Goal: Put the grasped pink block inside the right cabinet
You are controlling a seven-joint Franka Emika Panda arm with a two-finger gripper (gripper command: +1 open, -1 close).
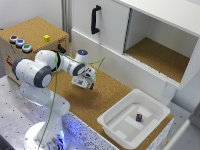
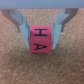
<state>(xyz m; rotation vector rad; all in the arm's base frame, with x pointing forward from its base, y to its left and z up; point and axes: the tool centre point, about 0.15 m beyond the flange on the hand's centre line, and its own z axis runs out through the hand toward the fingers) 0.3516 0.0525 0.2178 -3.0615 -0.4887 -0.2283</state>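
My gripper (image 1: 91, 86) hovers low over the cork counter, at the middle of the exterior view. In the wrist view the gripper (image 2: 40, 31) is shut on the pink block (image 2: 41, 38), a pinkish-red cube with black letters, held between both fingers (image 2: 21, 22) just above the cork. In the exterior view the block is too small to make out. The right cabinet (image 1: 159, 56) is the open white-walled compartment with a cork floor at the upper right of the exterior view, well away from the gripper.
A white panel with a black vertical handle (image 1: 95, 19) stands left of the cabinet. A shallow white tub (image 1: 131, 116) holds a dark purple block (image 1: 139, 117). A cork box with a yellow cube (image 1: 46, 38) and coloured buttons (image 1: 20, 43) sits at the left.
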